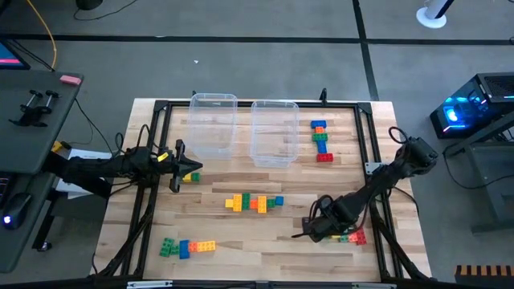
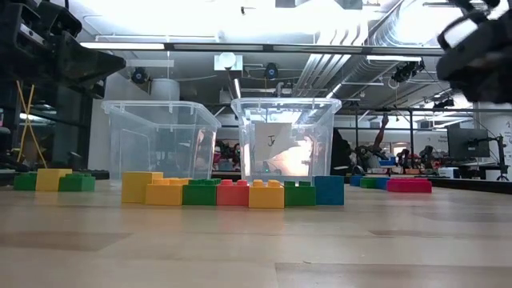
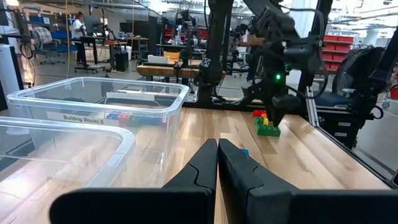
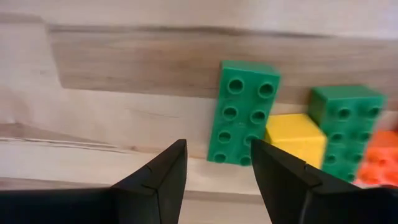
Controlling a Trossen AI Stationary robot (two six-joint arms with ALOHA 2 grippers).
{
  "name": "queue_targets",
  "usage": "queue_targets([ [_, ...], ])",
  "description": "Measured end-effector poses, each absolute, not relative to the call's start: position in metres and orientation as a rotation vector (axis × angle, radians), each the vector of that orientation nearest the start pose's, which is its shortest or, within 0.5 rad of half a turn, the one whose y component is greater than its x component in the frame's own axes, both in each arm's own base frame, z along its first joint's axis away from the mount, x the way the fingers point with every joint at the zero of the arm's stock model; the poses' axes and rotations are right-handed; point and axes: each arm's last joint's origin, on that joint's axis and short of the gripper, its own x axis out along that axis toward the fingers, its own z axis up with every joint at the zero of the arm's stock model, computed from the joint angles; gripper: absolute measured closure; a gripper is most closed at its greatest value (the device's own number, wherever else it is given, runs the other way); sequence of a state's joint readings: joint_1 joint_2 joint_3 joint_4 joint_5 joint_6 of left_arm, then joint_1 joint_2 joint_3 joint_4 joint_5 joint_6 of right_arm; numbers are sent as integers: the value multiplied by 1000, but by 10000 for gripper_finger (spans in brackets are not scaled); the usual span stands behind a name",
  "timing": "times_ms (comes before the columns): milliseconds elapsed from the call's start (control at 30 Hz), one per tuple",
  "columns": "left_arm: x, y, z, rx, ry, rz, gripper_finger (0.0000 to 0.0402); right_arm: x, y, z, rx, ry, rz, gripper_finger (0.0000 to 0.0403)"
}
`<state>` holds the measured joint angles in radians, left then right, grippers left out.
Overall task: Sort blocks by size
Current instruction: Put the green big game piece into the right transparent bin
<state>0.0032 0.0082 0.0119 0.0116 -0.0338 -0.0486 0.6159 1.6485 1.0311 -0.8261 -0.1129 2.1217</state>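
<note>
I see the right pincer [image 1: 308, 234] low over the near right part of the wooden counter [image 1: 241, 229], next to a small cluster of blocks [image 1: 353, 237]. In its wrist camera the two dark fingers [image 4: 158, 180] stand partly apart with nothing between them, and just in front of them lies a long green block [image 4: 243, 112], flat with its studs up; a yellow block [image 4: 297, 140] touches it, then another green block [image 4: 346, 127] and an orange one [image 4: 378, 167] at the edge. The left pincer [image 1: 191, 171] hangs over the left side of the counter, fully closed and empty; its fingers [image 3: 211, 165] press together in the wrist camera, and a few small blocks [image 1: 191, 177] lie just beside it. Two clear plastic bins [image 1: 213, 124] stand side by side at the far part of the counter. On one bin [image 3: 106, 112] I can read a white label with "Building Blocks 6"; in the low camera the right bin [image 2: 286, 140] carries a paper with a mark I cannot read. A mixed row of blocks [image 1: 254, 202] lies in the centre of the counter, another row [image 1: 187, 246] near the front left, and a column of blocks [image 1: 320, 140] lies to the right of the bins.
</note>
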Motion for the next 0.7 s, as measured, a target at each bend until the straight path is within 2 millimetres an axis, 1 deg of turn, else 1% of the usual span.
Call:
queue_targets([
  [100,97,1,168,-49,-17,37,398,231,167,190,1235,1339,-1098,226],
  [233,97,1,168,-49,-16,37,398,228,165,193,1210,1343,-1151,226],
  [400,97,1,168,-49,-16,37,398,233,166,185,1213,1306,-1180,226],
  [533,97,1,168,-49,-16,37,398,239,168,174,1188,1318,-1179,226],
  [700,97,1,168,-49,-16,37,398,242,167,166,1183,1309,-1234,226],
])
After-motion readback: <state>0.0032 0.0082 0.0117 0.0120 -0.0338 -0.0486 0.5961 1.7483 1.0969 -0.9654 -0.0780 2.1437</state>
